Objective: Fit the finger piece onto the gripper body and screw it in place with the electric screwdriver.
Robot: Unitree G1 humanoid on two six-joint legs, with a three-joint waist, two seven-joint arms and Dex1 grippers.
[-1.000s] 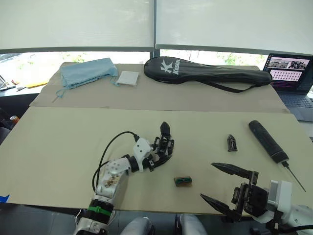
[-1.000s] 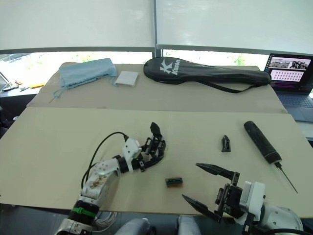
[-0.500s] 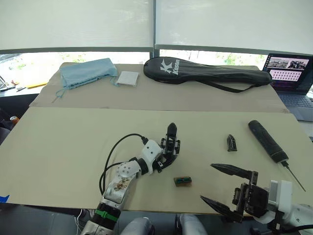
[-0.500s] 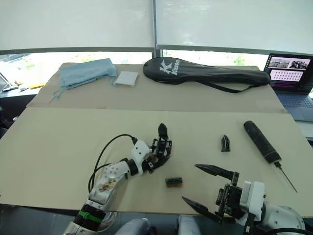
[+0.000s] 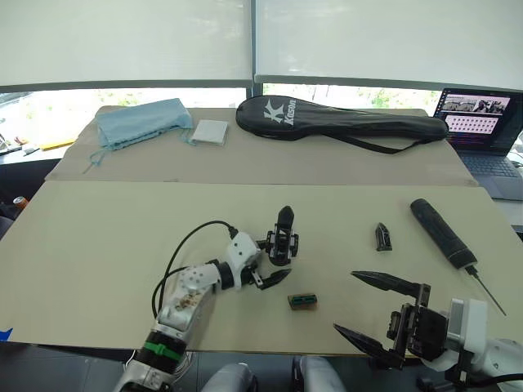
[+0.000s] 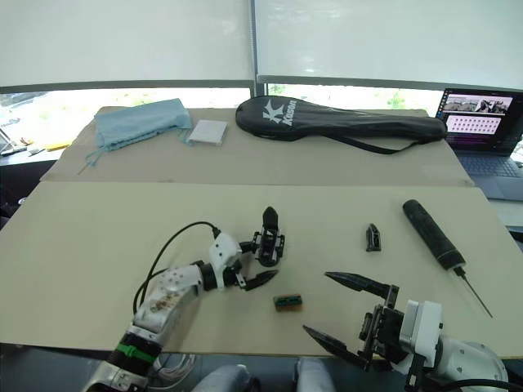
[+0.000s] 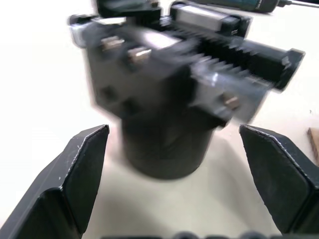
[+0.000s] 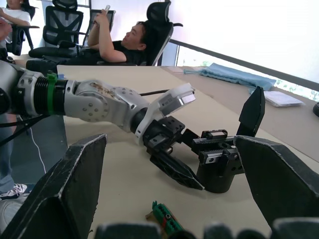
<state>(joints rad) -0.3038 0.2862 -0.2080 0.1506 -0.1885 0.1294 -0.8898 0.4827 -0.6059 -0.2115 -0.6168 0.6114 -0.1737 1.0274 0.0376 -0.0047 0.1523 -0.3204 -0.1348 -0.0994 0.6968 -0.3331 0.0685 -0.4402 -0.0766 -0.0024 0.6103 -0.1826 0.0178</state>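
The gripper body (image 5: 283,242) stands upright on its round base near the table's middle, its pointed finger up. My left gripper (image 5: 278,259) is open, one finger on each side of the body (image 7: 164,99), with a gap to it on both sides. The finger piece (image 5: 382,237) lies flat to the right. Beyond it the electric screwdriver (image 5: 440,233) lies with its bit toward the near edge. My right gripper (image 5: 347,302) hovers open and empty at the near right edge, short of the finger piece.
A small green-and-brown box (image 5: 303,301) lies just in front of the gripper body. At the back are a black racket bag (image 5: 343,122), a blue cloth (image 5: 143,121), a white pad (image 5: 211,131) and a laptop (image 5: 482,122). A person (image 8: 119,45) sits in a chair off to the side.
My left gripper carried the gripper body a little to the right, then opened and let it go. The body now stands on the table. The right arm stayed put.
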